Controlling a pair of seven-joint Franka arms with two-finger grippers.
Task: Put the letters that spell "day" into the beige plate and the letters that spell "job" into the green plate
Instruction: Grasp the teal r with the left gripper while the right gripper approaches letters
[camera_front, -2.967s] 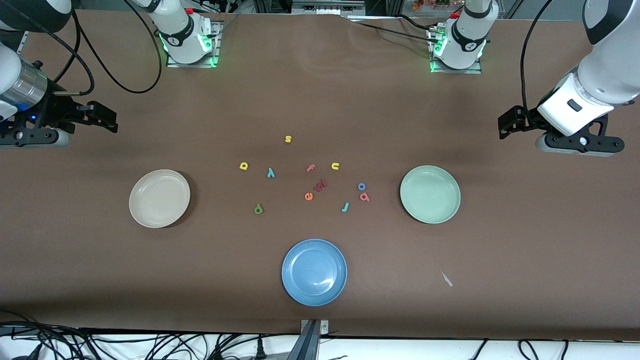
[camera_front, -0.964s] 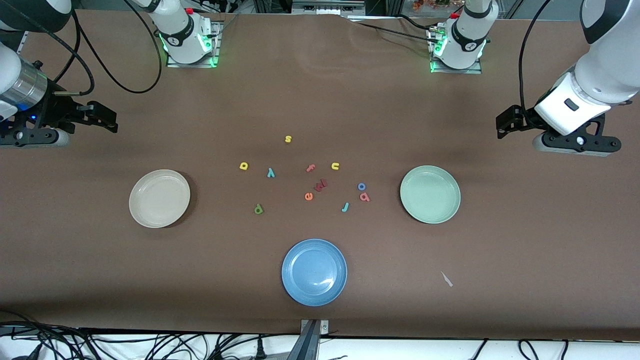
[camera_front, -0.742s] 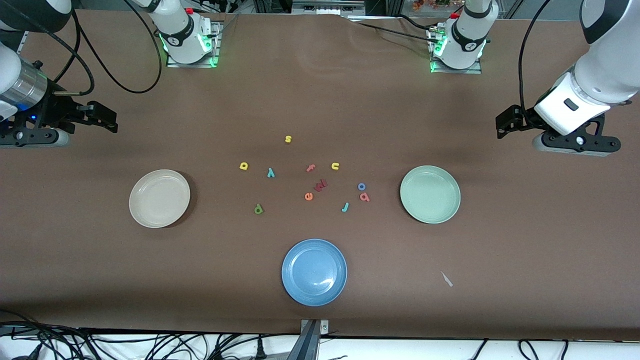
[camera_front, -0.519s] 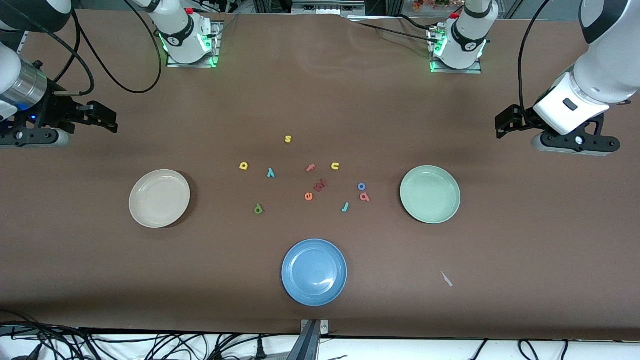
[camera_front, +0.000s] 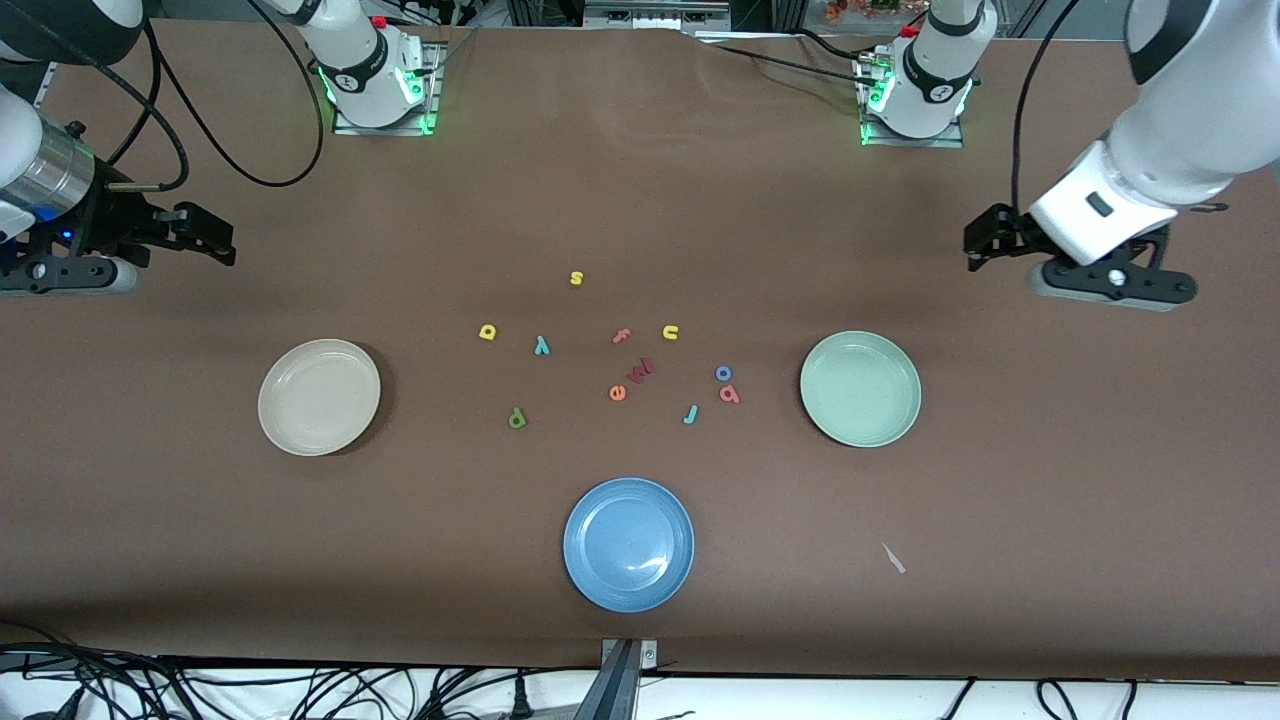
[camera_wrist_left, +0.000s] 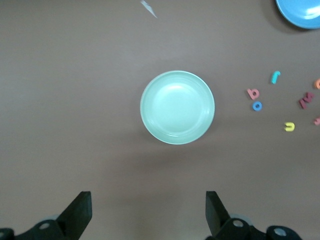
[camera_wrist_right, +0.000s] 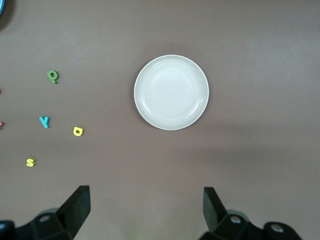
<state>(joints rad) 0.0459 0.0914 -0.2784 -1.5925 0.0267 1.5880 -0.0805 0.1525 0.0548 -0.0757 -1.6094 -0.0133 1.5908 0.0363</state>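
Observation:
The beige plate lies empty toward the right arm's end, and the green plate lies empty toward the left arm's end. Between them lie the yellow round letter, teal "y" and green looped letter. Closer to the green plate lie the blue "o", salmon looped letter and light-blue "j". My left gripper hangs open and empty over bare table beside the green plate. My right gripper waits open and empty beside the beige plate.
A blue plate sits nearest the front camera. Among the letters lie a yellow "s", yellow "u", pink "f", orange "e" and a dark red letter. A pale scrap lies near the front edge.
The left arm has shifted a little toward the middle of the table, its gripper still open. The right arm, plates and letters have not moved.

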